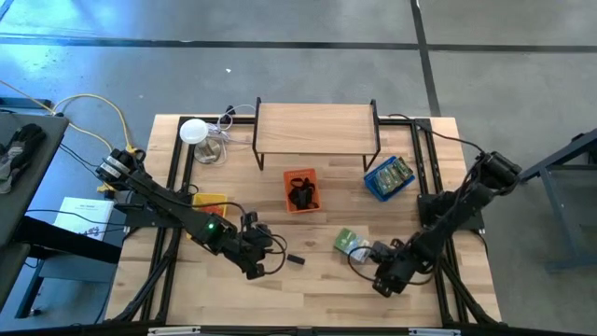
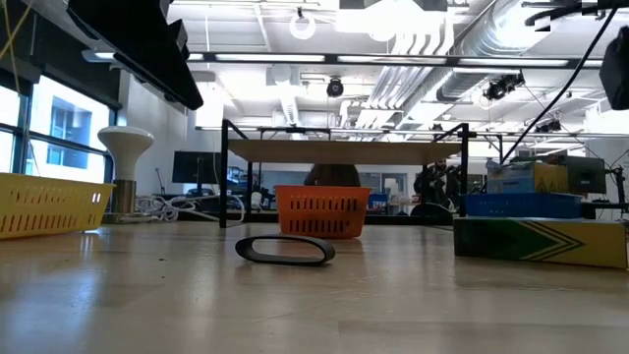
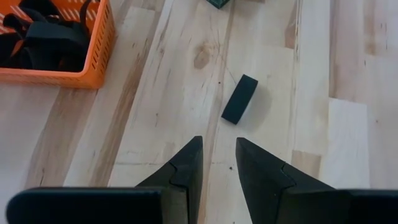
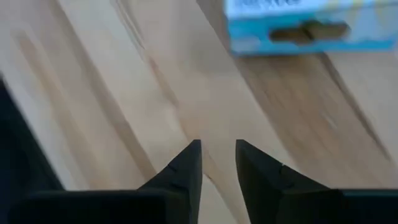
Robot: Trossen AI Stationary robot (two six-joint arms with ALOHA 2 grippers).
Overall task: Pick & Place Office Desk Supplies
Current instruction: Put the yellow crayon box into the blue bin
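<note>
I see black bands (image 1: 300, 193) already in the orange tray (image 1: 290, 177) at centre. One black band (image 1: 295, 259) remains on the table (image 1: 317, 280), lower centre. My left claw (image 1: 264, 271) beside it and right claw (image 1: 377, 287) are both slightly apart, empty.

The wooden table (image 1: 317, 271) carries an orange tray (image 1: 300, 190); a blue tray (image 1: 389, 177); a yellow tray (image 1: 209, 201); a black piece (image 1: 295, 259); a green packet (image 1: 347, 243).

dark jointed arms (image 1: 177, 210), tapered black fingers (image 3: 186, 171)
</note>
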